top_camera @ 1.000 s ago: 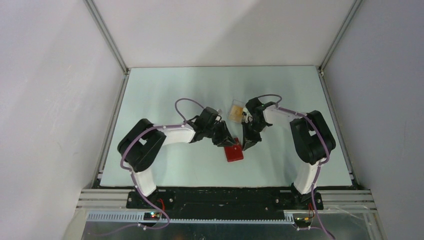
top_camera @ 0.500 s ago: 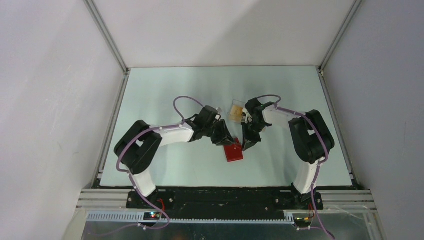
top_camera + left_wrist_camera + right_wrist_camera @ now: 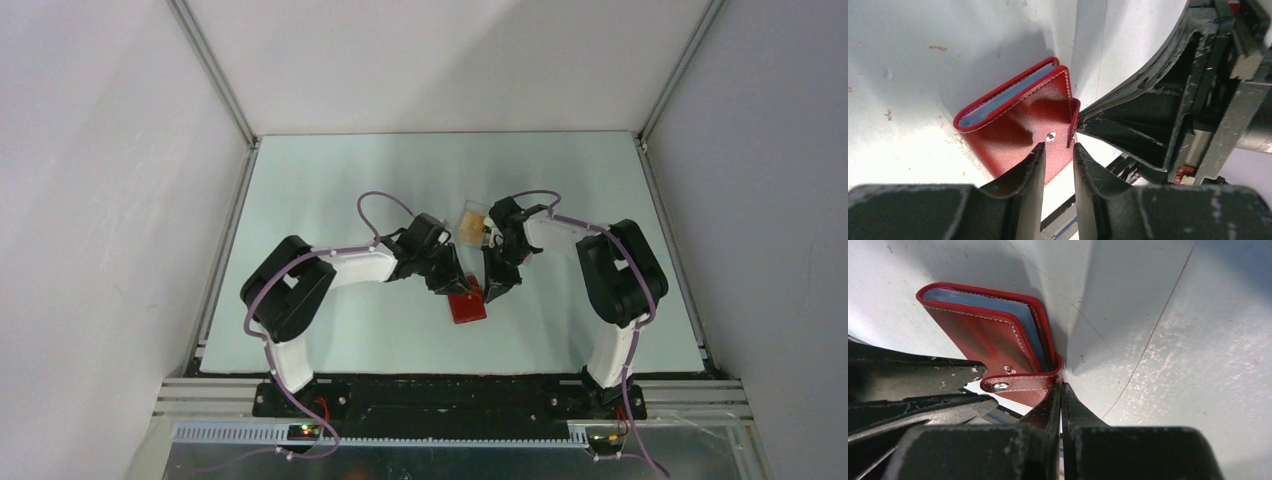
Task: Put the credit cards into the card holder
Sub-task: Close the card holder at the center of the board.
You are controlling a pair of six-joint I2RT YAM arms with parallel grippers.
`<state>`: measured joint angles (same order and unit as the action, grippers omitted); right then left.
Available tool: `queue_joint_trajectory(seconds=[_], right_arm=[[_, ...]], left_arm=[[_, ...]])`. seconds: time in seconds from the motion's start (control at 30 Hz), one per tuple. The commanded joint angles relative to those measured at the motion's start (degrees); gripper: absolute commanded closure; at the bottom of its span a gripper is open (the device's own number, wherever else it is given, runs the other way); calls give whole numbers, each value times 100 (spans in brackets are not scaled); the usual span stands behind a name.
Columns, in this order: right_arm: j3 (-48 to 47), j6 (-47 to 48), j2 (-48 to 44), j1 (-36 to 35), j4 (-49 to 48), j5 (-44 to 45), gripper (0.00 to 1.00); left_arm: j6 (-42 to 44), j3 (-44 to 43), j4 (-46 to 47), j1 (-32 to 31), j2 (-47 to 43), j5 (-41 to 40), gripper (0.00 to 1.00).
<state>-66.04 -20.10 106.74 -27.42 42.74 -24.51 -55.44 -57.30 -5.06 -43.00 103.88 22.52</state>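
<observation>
there is one red wallet point(image 3: 467, 306) on the table point(image 3: 330, 180). it lies near the front, about in the middle, between the two pincers. it is almost folded shut, with a red cover on top and a blue-grey inside showing along the edge. it has one little red tab point(image 3: 1074, 119) that curls round from one side. there are two small silver snaps, one on the cover point(image 3: 1050, 136) and one on the tab point(image 3: 1000, 386).

there are two pincers. the left pincer point(image 3: 1058, 159) is a little open. its two fingers point(image 3: 1030, 172) stand apart with nothing between them. the tips are right over the red cover, next to the snap, but i cannot tell if they touch it. the right pincer point(image 3: 1060, 395) is closed tight, both fingers pressed together. its tip touches the bend of the tab. i cannot tell if any of the tab is pinched inside.

the cards point(image 3: 470, 226) are tan and sit in one clear box point(image 3: 476, 206), further back on the table and apart from the wallet. from above they look like one tan patch, so i cannot count them.

both pincers crowd close around the wallet. from above, the left one hides its back corner. the right arm point(image 3: 560, 235) reaches across just beside the box, and its pincer is to the right of the gap between the box and the wallet.
</observation>
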Motion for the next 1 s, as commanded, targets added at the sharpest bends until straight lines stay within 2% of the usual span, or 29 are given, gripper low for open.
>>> queue_joint_trajectory(seconds=[0.0,0.17,0.27,0.57,0.77,0.97], right_arm=[[-181,-26,93,-89,-16,-127,100],[-174,-27,122,-105,-21,-164,100],[-175,-27,134,-113,-20,-157,100],[-182,-38,115,-128,-22,-168,100],[-178,-58,-54,-125,-20,-70,100],[-185,-86,-431,-81,-46,83,87]], left_arm=[[96,-312,12,-22,75,-123,69],[86,-395,13,-23,183,-91,69],[90,-376,14,-16,221,-99,73],[153,-284,-87,-17,67,-294,99],[-82,-153,-135,-34,-118,-386,100],[-324,-17,-178,-63,-143,-611,100]])
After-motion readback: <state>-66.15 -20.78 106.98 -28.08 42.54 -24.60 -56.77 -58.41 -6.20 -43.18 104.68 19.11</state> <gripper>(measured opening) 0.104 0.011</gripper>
